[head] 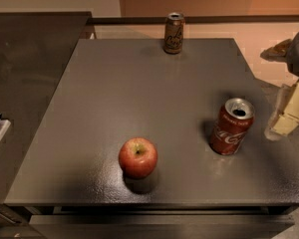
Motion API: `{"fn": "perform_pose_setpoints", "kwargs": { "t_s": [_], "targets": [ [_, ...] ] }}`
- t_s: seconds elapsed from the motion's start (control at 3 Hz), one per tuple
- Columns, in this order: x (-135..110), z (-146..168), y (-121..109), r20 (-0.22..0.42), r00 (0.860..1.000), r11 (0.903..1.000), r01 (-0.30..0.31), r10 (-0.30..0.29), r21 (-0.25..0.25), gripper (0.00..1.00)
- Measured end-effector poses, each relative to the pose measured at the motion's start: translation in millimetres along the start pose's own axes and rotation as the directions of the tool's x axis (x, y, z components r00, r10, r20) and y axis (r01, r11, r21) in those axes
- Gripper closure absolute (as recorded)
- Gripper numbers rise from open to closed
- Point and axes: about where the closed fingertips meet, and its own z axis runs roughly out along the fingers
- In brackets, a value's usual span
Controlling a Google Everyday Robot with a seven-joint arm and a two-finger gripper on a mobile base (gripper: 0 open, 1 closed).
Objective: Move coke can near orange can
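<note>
So the coke can (231, 127) is standing upright on the dark grey bench (139, 83), over on the right side and a bit toward the front edge. Silver top is up, with the opening visible, and the white script faces the camera.

The tool (281, 123) is just off the right edge of the bench, hanging beside the coke can and roughly level with it. There's a clear gap between the two, so no contact. It's only partly in view at the edge of the shot, cream-coloured bits with a grey arm section above, and honestly I can't tell how far open it is. The coke can isn't in its grip, that much is plain.

The orange can (174, 33) is way at the back edge of the bench, upright, near the middle. It's well apart from the coke can, with most of the bench's depth between them.

There's also a red apple (138, 157) sitting near the front, left of the coke can, not touching anything. A darker counter (30, 59) runs along the bench's left side.
</note>
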Motion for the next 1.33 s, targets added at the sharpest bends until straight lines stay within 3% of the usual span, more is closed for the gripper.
{"fn": "perform_pose_setpoints", "kwargs": {
  "t_s": [0.67, 1.33],
  "targets": [
    [4.6, 34.9, 8.6, 0.164, 0.986, 0.9968, 0.017, -0.004, -0.078, 0.0],
    [-15.0, 52.0, 28.7, 0.306, 0.951, 0.9889, 0.087, -0.046, -0.121, 0.0]
  ]
}}
